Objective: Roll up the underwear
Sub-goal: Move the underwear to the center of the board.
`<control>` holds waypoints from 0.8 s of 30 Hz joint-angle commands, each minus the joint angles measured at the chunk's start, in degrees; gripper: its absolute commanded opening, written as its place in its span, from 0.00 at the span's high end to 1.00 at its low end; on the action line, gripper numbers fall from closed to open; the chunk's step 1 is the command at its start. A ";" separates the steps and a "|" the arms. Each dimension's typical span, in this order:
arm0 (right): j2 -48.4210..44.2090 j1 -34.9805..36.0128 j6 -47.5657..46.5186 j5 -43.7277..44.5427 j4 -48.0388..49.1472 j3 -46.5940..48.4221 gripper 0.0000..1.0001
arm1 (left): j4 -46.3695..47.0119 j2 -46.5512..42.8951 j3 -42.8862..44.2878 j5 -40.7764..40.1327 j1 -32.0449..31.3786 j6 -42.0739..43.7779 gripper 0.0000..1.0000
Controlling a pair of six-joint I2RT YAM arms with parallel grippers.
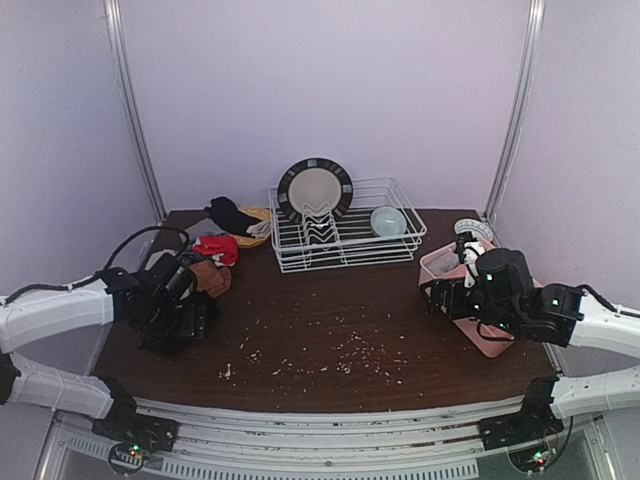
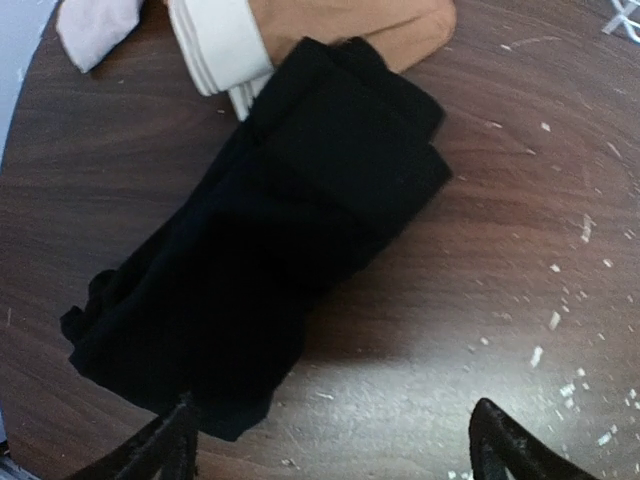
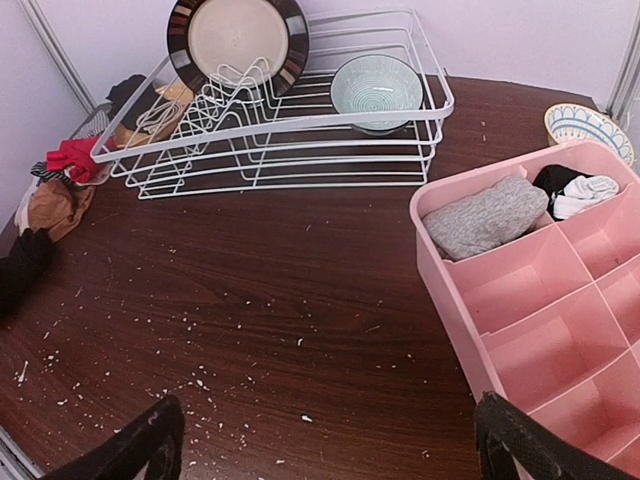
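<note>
You have one wire rack [image 1: 345, 235] and one plate [image 1: 314, 188]. You have two bowls: one blue bowl [image 3: 376, 90] and one patterned bowl [image 3: 588, 125]. One pink tray [image 3: 445, 290] holds two bundles: one grey bundle [image 3: 485, 215] and one black-and-white bundle [image 3: 575, 190].

- The dish rack [image 1: 345, 240] stands at the back middle of the tabletop [image 1: 330, 330], holding a plate [image 1: 314, 188] and a bowl [image 1: 388, 220].
- Underwear [image 1: 216, 250] lies left of it.
- The compartment tray [image 3: 450, 300] sits at the right, with garments [image 3: 485, 215] in its rear compartments.

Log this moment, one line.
left gripper: open, at black underwear | right gripper: open, empty, beside pink tray | grey underwear: in tray compartment
</note>
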 commanded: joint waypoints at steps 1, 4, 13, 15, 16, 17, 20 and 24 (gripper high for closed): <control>0.43 0.69 0.71 -1.62 0.11 -0.58 0.02 | -2.40 5.74 4.18 -10.50 2.39 -2.64 0.04; -0.37 0.87 0.67 -1.88 -0.50 -0.39 0.02 | -3.21 7.63 5.31 -11.48 5.85 -2.98 0.02; -4.79 1.12 0.73 -3.62 -3.39 1.15 0.02 | 7.80 15.94 5.20 7.22 12.30 3.18 0.54; -5.32 1.19 0.31 -3.98 -5.00 2.55 0.02 | 10.24 14.47 5.09 9.56 10.06 4.57 0.77; -5.66 1.19 0.08 -4.05 -5.75 3.24 0.02 | 10.96 13.11 5.45 9.35 7.45 5.28 0.89; -5.98 1.21 -0.18 -4.09 -6.36 3.89 0.02 | 11.03 11.86 6.49 8.33 2.79 6.09 1.00; -7.17 1.24 -0.85 -3.86 -7.40 5.05 0.02 | 9.84 10.16 11.18 4.08 -8.99 7.48 1.00; -7.19 1.34 -0.69 -4.04 -7.28 4.57 0.02 | 6.42 12.37 17.76 -3.39 -27.97 7.32 0.63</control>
